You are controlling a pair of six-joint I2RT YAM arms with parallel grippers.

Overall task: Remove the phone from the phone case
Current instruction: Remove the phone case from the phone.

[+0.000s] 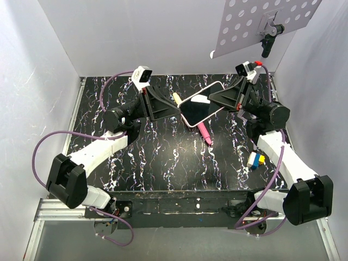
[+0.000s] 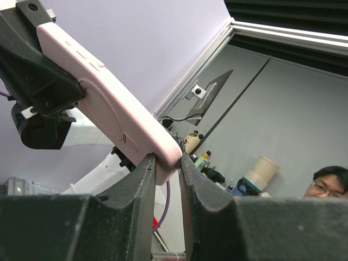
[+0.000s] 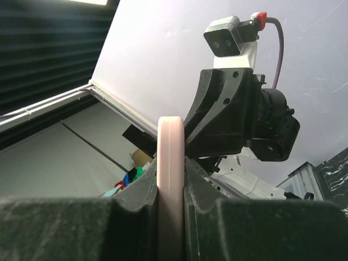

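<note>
White walls box in a black, white-veined bench (image 1: 163, 163). Above its far half the phone (image 1: 200, 111) hangs in the air, screen up and tilted, sitting in its pink case (image 2: 117, 109). From above only a thin pink rim shows round the glass. The phone's back is hidden, and the wrist views give just the case's shell and edge, so I cannot tell whether the phone is loose in it at all. A pink marker (image 1: 204, 133) lies on the bench beneath, its far end covered by the phone. Both arms are bent at the elbow and reach inward, wrists turned to face each other. The left hand (image 1: 178, 111) is pinched tight on the near-left corner of the case, and the right hand (image 1: 213, 99) is clamped on the opposite end. Small coloured blocks (image 1: 255, 159) sit by the right forearm.
</note>
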